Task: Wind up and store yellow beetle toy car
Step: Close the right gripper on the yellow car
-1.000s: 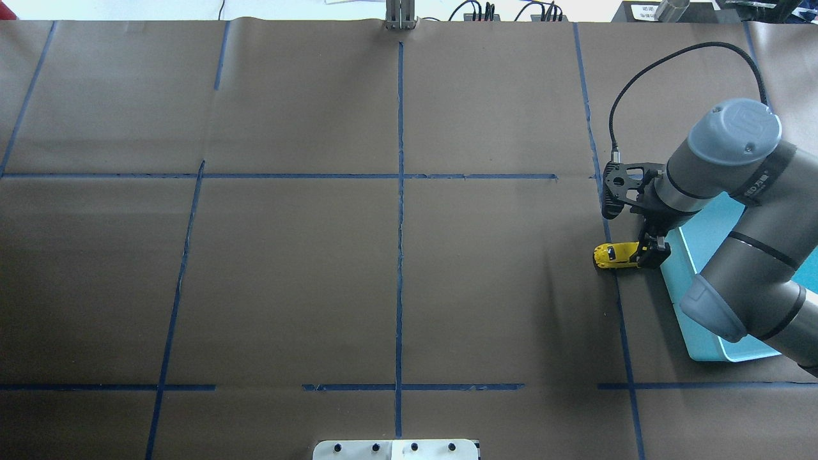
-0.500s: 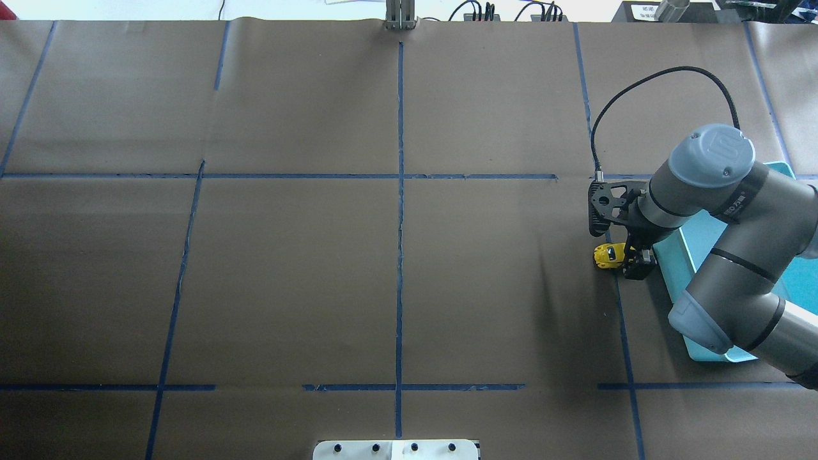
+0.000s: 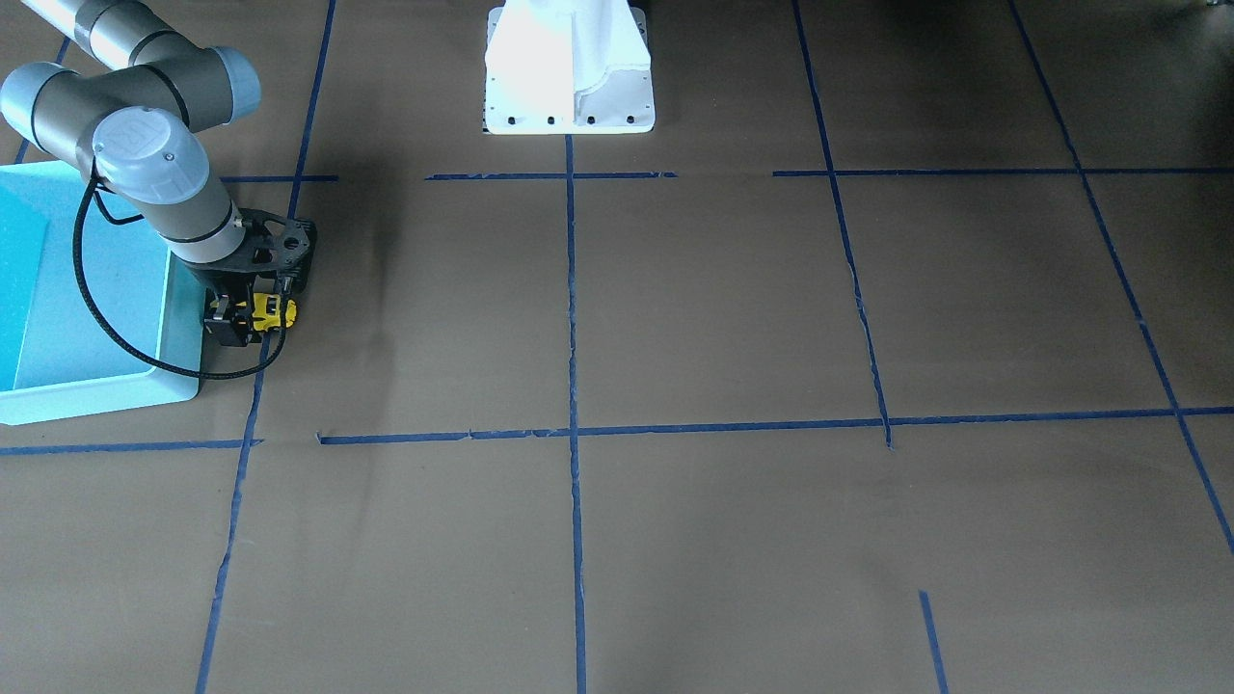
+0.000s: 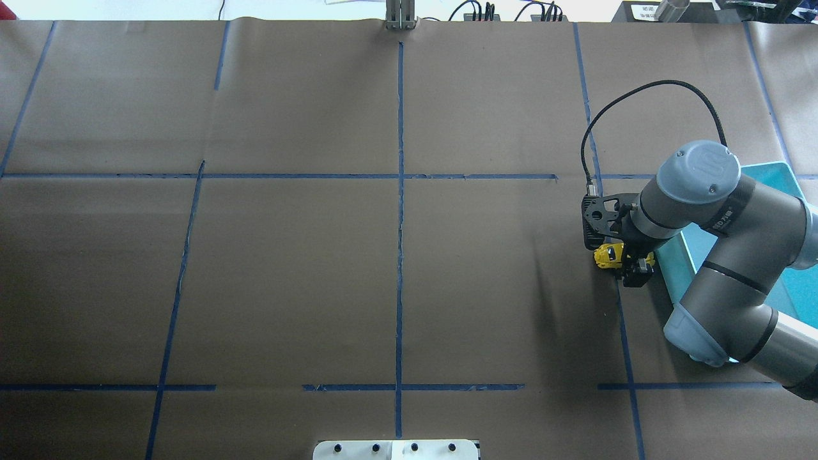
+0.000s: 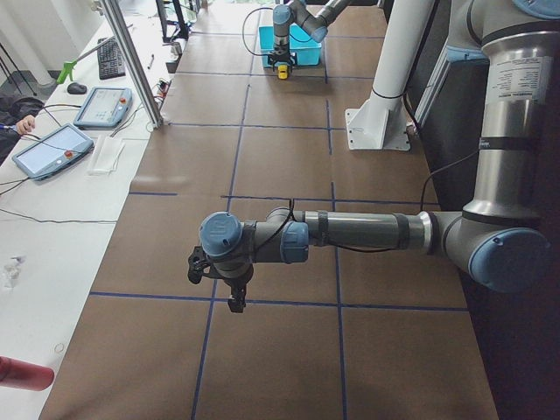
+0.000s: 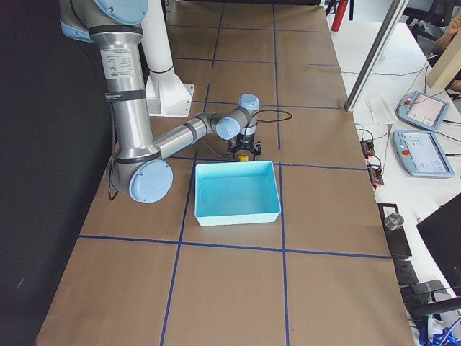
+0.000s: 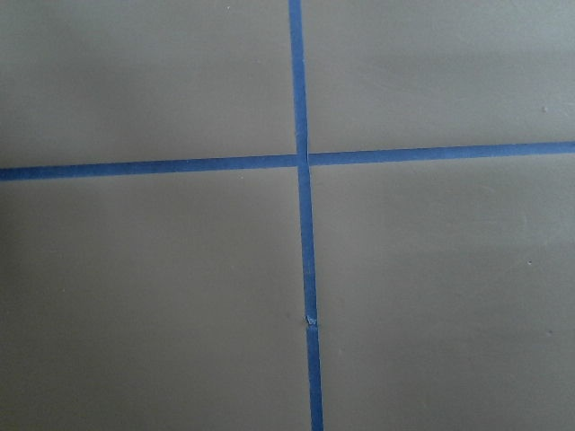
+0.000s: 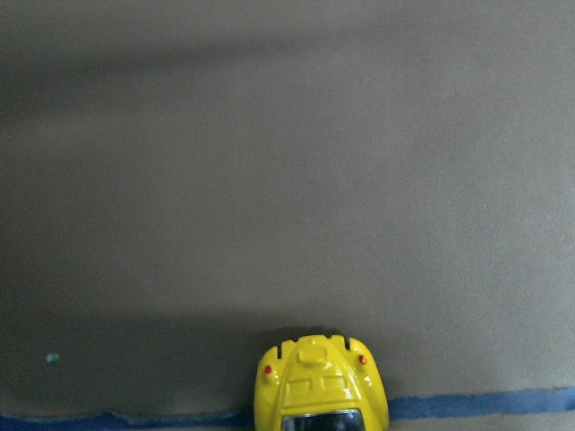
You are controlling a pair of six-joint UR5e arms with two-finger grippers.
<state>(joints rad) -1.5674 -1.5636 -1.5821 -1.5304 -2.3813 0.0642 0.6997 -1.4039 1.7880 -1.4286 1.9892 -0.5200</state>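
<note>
The yellow beetle toy car (image 4: 607,254) stands on the brown paper, across a blue tape line, just left of the teal bin (image 4: 672,265). My right gripper (image 4: 629,265) points down over the car's rear, with its black fingers on both sides of the car, still open. The front-facing view shows the car (image 3: 273,310) sticking out of the right gripper (image 3: 239,318). The right wrist view shows only the car's end (image 8: 320,388) at the bottom edge. My left gripper (image 5: 233,293) hangs over bare paper far from the car, and I cannot tell whether it is open or shut.
The teal bin (image 3: 96,390) sits right beside the gripper and partly under the right arm. The wrist cable (image 4: 645,89) loops above the arm. The robot base (image 3: 569,67) stands at the table's middle edge. Operator tablets (image 5: 52,149) lie on a side table.
The right arm has swung lower and toward the car, so its wrist now covers the car's rear half. The car's nose has stayed in nearly the same spot.
</note>
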